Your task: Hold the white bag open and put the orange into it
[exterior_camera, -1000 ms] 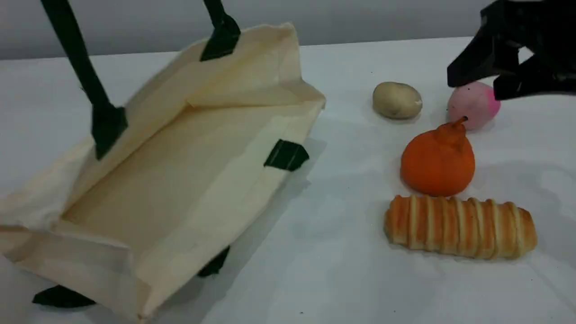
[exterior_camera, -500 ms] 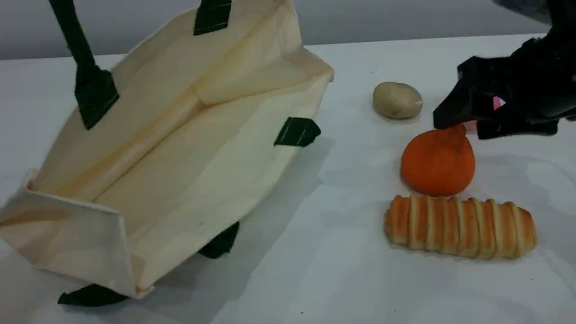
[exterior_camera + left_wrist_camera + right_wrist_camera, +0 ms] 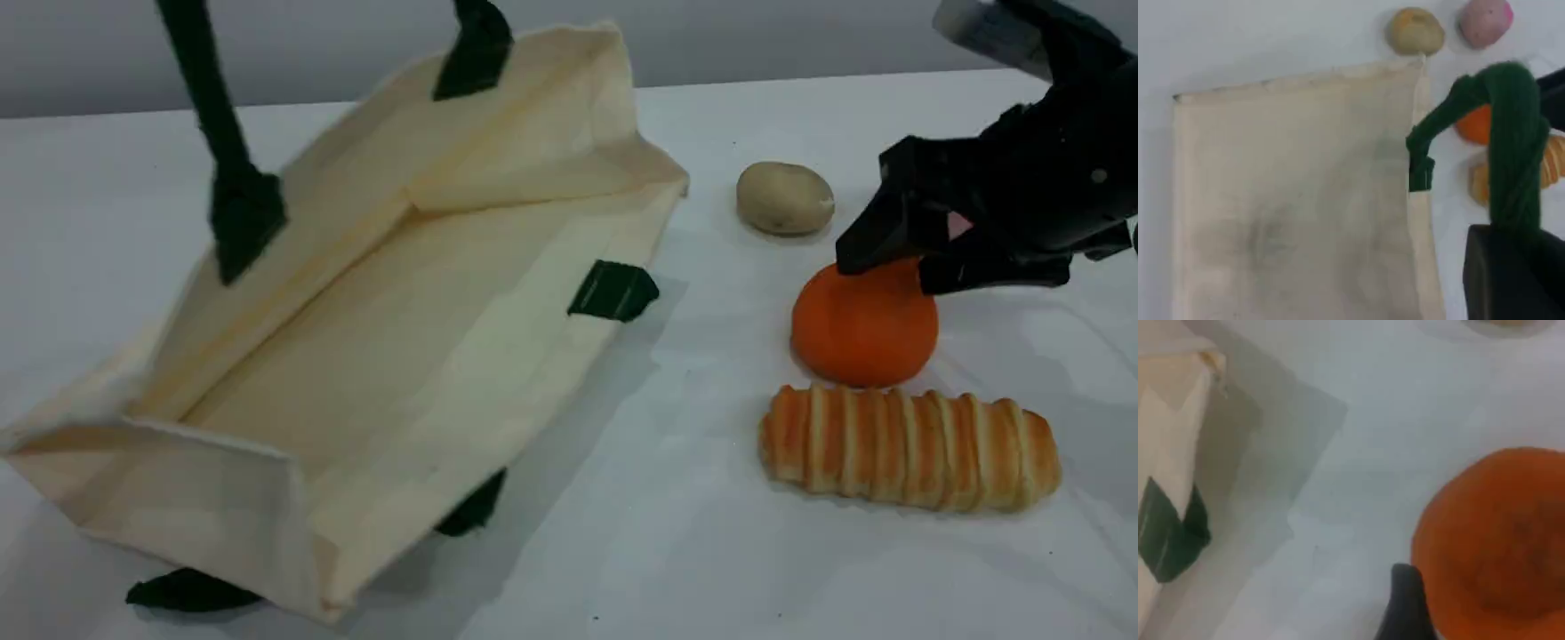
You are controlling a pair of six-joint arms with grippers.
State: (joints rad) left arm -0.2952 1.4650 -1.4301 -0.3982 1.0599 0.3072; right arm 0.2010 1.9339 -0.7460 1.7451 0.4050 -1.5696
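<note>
The white bag [image 3: 391, 311] lies tilted on the table's left with its mouth wide open toward the camera. One dark green handle [image 3: 218, 133] runs taut out of the top edge. In the left wrist view that handle [image 3: 1515, 147] ends in my left gripper [image 3: 1511, 273], which is shut on it above the bag [image 3: 1291, 200]. The orange [image 3: 862, 329] rests on the table at right. My right gripper [image 3: 889, 271] is open, its two black fingers straddling the orange's top. In the right wrist view one fingertip [image 3: 1405, 600] sits against the orange [image 3: 1498, 540].
A potato [image 3: 784, 197] lies behind the orange. A ridged bread roll [image 3: 907, 447] lies just in front of it. A pink fruit [image 3: 958, 224] shows only as a sliver behind the right gripper. White tabletop separates the bag from the food.
My right gripper has come down and leftward from above the pink fruit onto the orange's top, still open. The bag has swung and shifted slightly right under the lifted handle.
</note>
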